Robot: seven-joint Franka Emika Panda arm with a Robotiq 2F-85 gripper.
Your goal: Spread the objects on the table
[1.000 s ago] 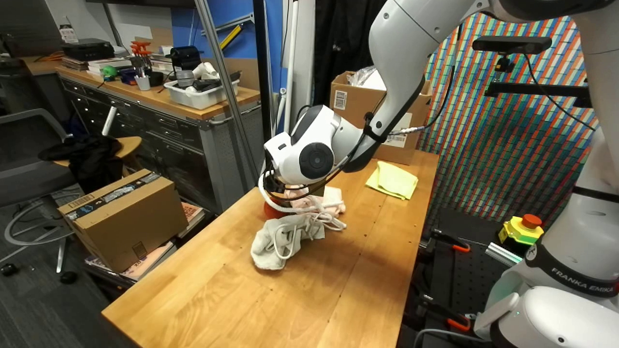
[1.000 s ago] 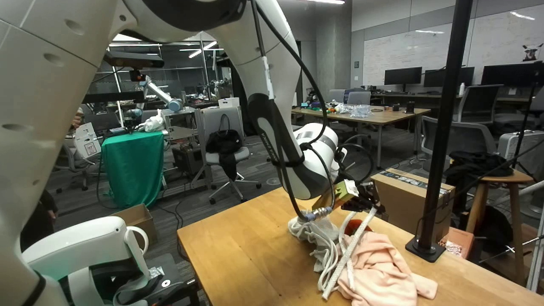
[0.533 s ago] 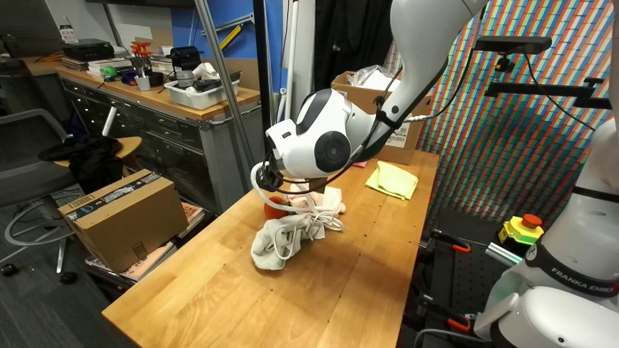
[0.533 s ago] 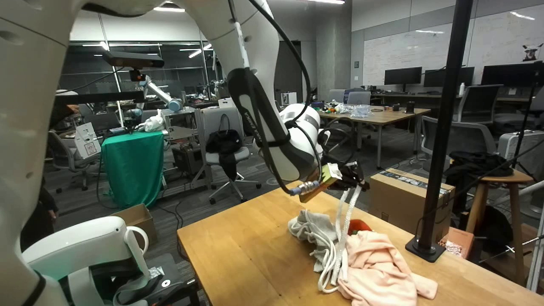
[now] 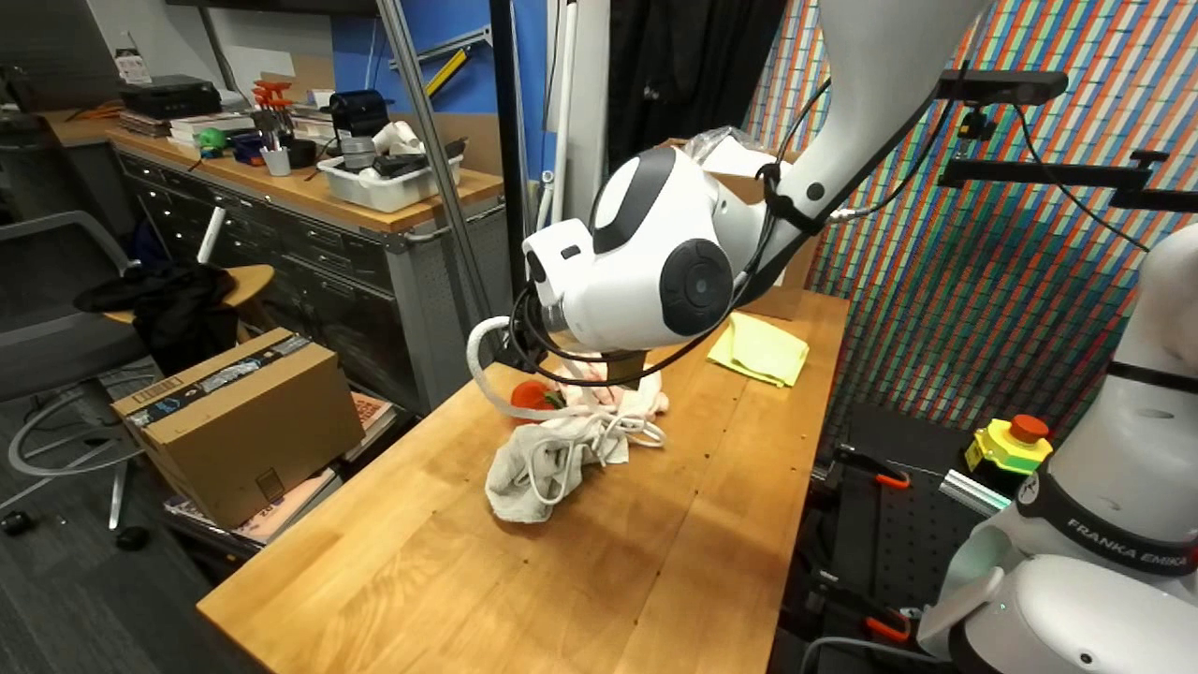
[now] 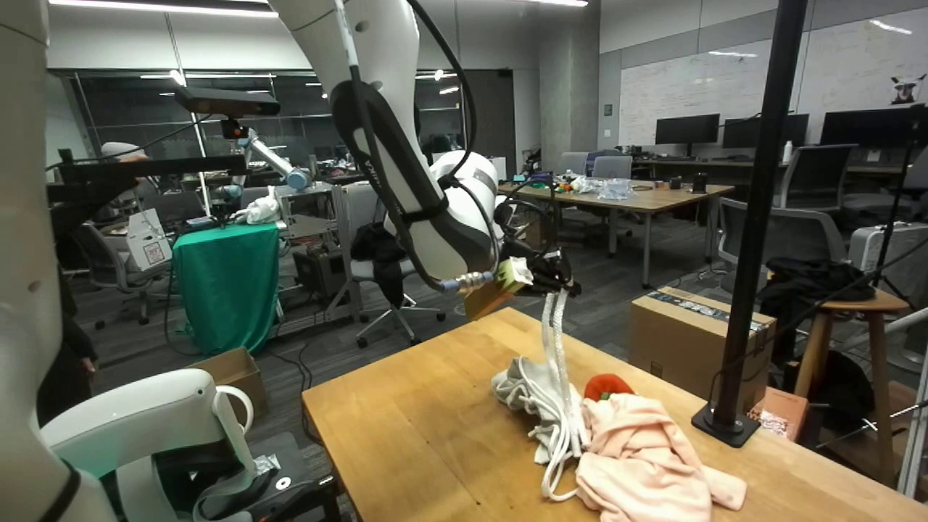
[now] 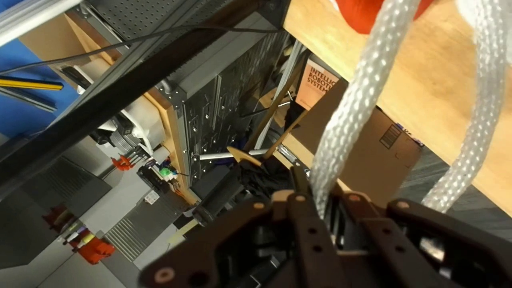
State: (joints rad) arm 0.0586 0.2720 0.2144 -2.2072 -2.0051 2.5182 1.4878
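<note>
Has thin white cord pinched in gripper, with lower loops over whitish rag beside pink cloth; probably to drag clear and spread separately.

The cord looked braided and glossy; the table was smooth, shiny wood; the rag was matt cloth

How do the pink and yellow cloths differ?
Color: the pink cloth is pale, the yellow cloth bright.
Pose: the pink cloth is bunched and wrinkled; the yellow cloth lies fairly flat.
Place: the pink cloth is beside the red pepper; the yellow cloth is apart from both.
Both rest on the table.
</note>
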